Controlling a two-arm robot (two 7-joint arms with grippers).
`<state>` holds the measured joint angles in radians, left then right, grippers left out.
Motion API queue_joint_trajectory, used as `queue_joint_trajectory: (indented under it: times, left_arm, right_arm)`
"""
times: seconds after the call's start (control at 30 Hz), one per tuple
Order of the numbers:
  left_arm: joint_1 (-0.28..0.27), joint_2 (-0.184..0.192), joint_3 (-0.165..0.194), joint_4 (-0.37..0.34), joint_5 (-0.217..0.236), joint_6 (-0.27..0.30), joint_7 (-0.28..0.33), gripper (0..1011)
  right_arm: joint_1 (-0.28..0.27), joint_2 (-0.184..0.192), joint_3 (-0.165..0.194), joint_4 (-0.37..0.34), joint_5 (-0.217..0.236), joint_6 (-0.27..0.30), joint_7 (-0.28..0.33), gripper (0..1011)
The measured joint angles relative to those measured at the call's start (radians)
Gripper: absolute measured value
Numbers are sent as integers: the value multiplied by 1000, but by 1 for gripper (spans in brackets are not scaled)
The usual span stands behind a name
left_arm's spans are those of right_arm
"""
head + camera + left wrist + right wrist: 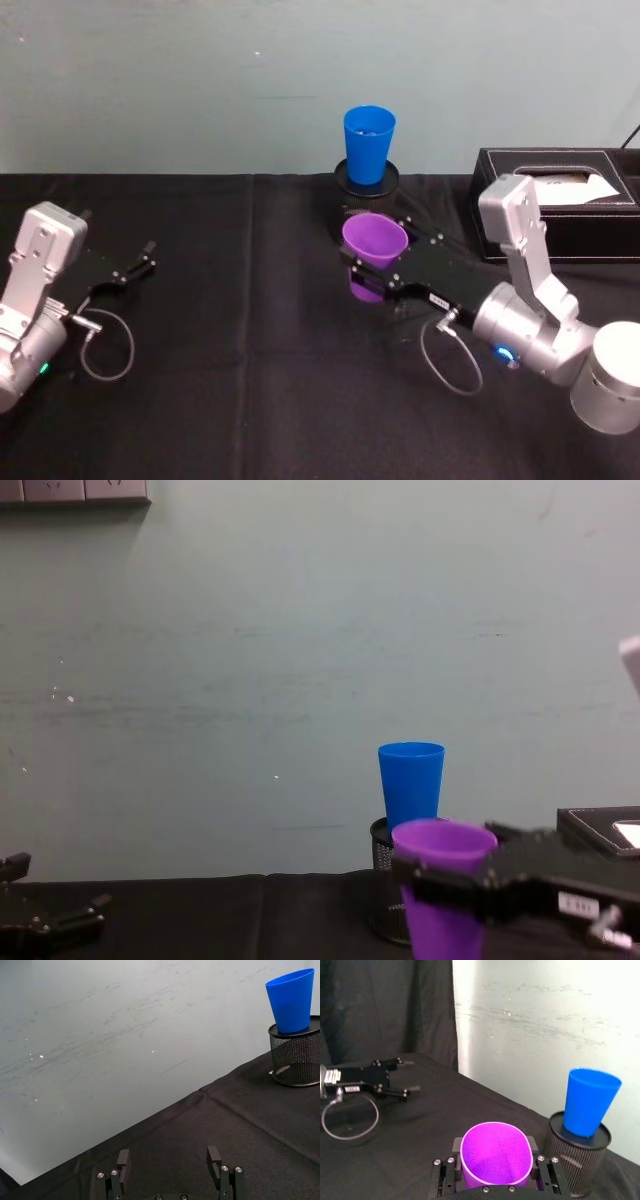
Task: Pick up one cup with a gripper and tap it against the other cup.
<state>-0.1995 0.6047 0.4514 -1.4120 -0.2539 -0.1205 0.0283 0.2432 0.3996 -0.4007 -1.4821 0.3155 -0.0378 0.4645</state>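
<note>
The purple cup stands upright between the flat fingers of my right gripper, which is shut on it just below the rim. In the right wrist view the purple cup sits between both fingers. The blue cup stands upright on top of a black mesh holder just behind it, with a gap between the two cups. From the chest the purple cup is in front of and slightly right of the blue cup. My left gripper rests open at the table's left; the blue cup is far from it.
A black tissue box stands at the back right, close behind my right arm. A black cloth covers the table, and a pale green wall rises right behind the mesh holder. A loose cable loops beside each wrist.
</note>
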Motion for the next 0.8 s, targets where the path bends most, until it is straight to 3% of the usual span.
queue_joint_trajectory:
  times: [0.3,0.8]
  left_arm:
    - [0,0,0,0,0,0,0,1000]
    - [0,0,0,0,0,0,0,1000]
  right_arm:
    - [14,16,14,-74,46,81,6,733]
    - [15,18,16,-82,55,87,5,733]
